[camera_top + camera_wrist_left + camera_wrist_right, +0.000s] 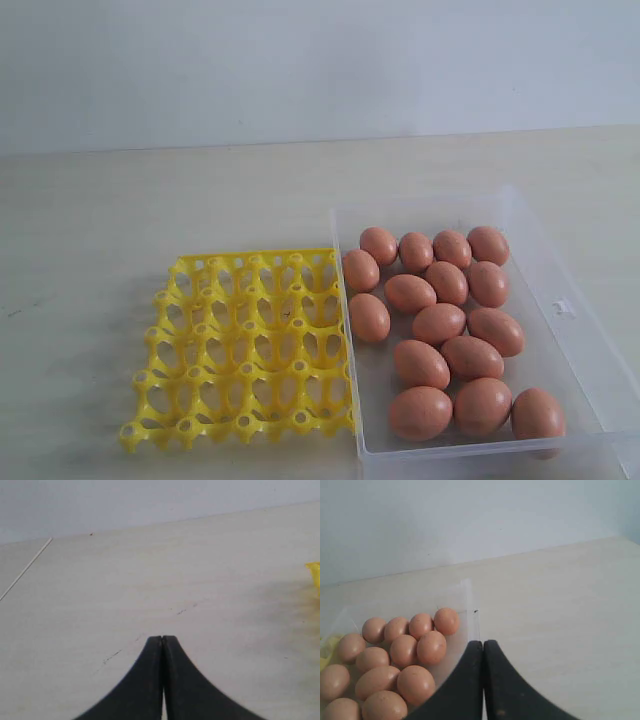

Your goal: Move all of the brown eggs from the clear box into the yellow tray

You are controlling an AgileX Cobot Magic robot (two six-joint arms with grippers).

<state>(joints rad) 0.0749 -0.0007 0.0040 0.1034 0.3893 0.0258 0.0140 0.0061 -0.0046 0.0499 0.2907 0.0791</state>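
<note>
Brown eggs (438, 323): sixteen, all lying in clear box (585, 340), just beside yellow tray (243, 372) on pale tabletop (100, 220). Left jaws, right jaws: pressed together, gripping nothing.

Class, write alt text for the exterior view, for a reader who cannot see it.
Sixteen brown eggs lie loose in a clear box on a pale table. An empty yellow tray sits close on the box's left.
</note>
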